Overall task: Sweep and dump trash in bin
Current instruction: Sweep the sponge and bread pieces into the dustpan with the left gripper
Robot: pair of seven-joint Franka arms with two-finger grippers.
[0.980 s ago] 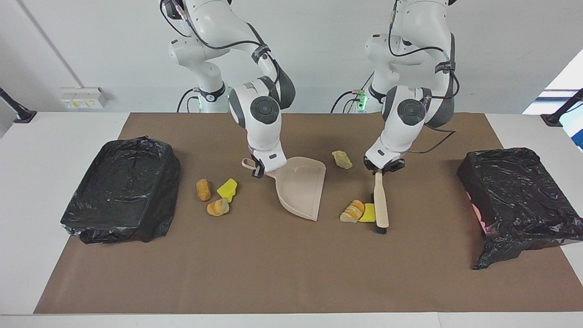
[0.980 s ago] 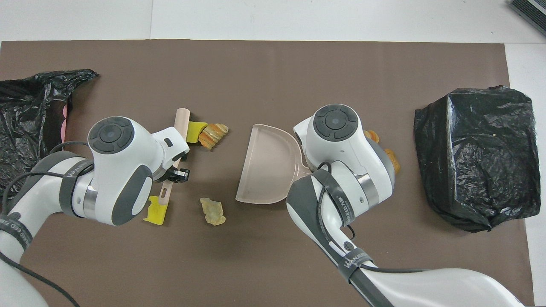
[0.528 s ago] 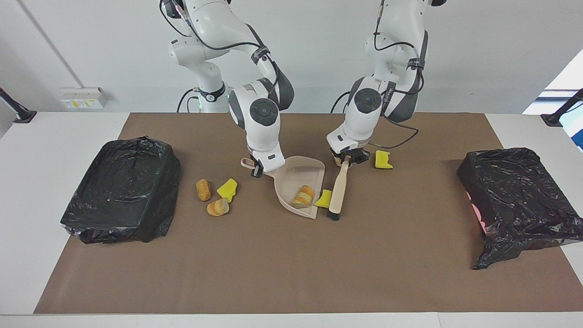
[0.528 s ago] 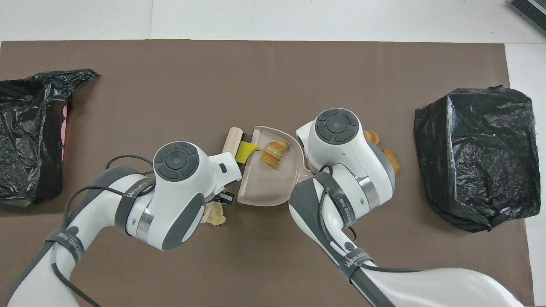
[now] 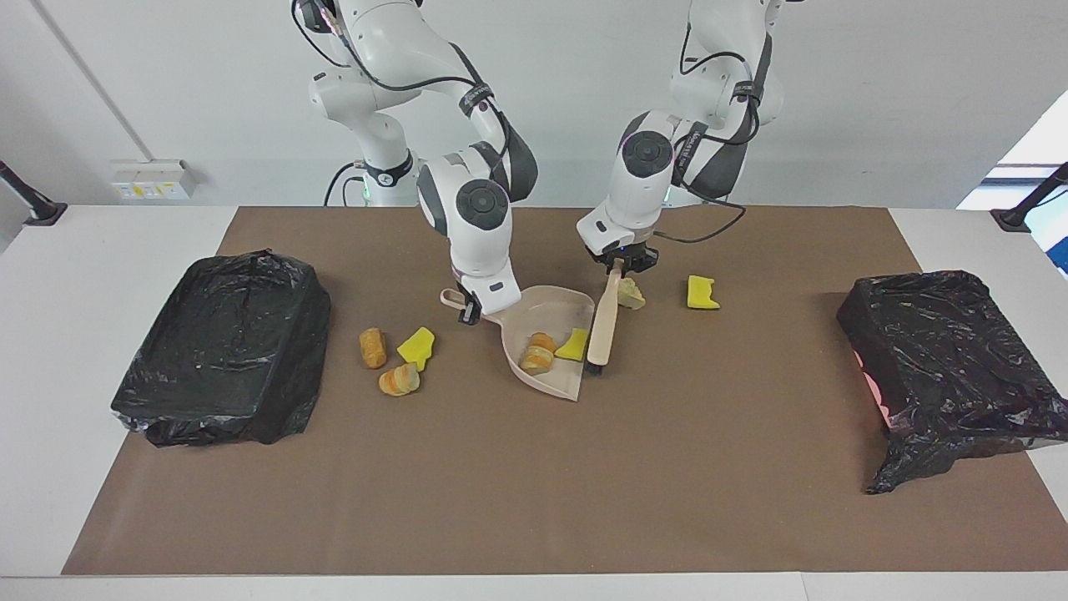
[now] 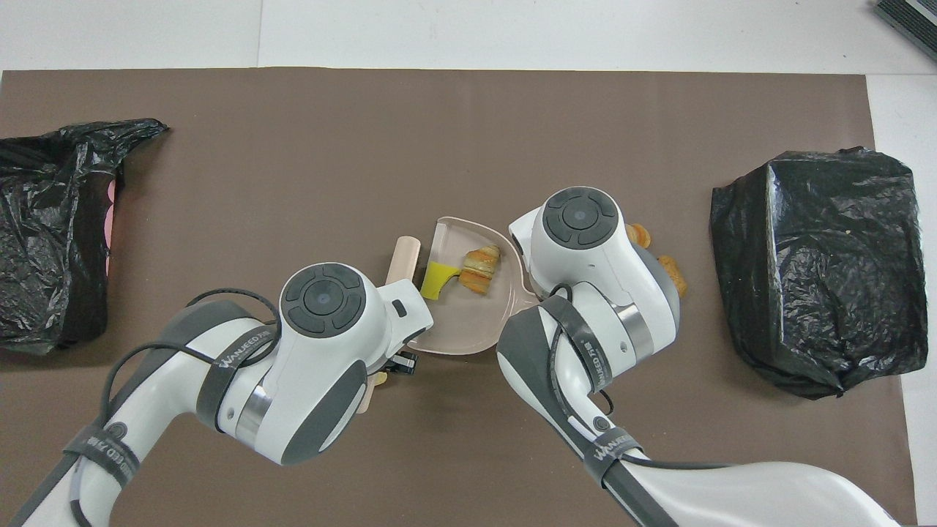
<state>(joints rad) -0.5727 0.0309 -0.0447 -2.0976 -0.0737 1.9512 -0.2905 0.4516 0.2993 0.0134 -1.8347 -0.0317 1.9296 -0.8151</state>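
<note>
In the overhead view the left arm's wrist covers most of the brush [image 5: 603,321], the pale scrap [image 5: 631,293] near its handle and the yellow chunk [image 5: 702,293] toward the left arm's end of the table; the brush's head end and the tip of its handle show there. The right arm likewise hides the dustpan's handle and part of the three scraps beside it.

The left gripper [image 5: 618,265] is clamped on the top of the brush handle. The brush's long axis runs away from the robots, with its dark bristles a little above the mat at the dustpan's open edge. The right gripper [image 5: 470,311] is closed on the handle of the beige dustpan [image 5: 551,321], whose mouth faces the left arm's end of the table.

In the pan lie a tan-orange bread-like piece [image 5: 536,353] and a bright yellow sponge chunk [image 5: 574,345], touching each other. A short tan roll [image 5: 372,347], a yellow chunk [image 5: 416,345] and a sliced orange piece [image 5: 400,380] sit clustered between the dustpan and the black-bagged bin [image 5: 224,346] at the right arm's end. A second bagged bin [image 5: 951,359] stands at the left arm's end.
</note>
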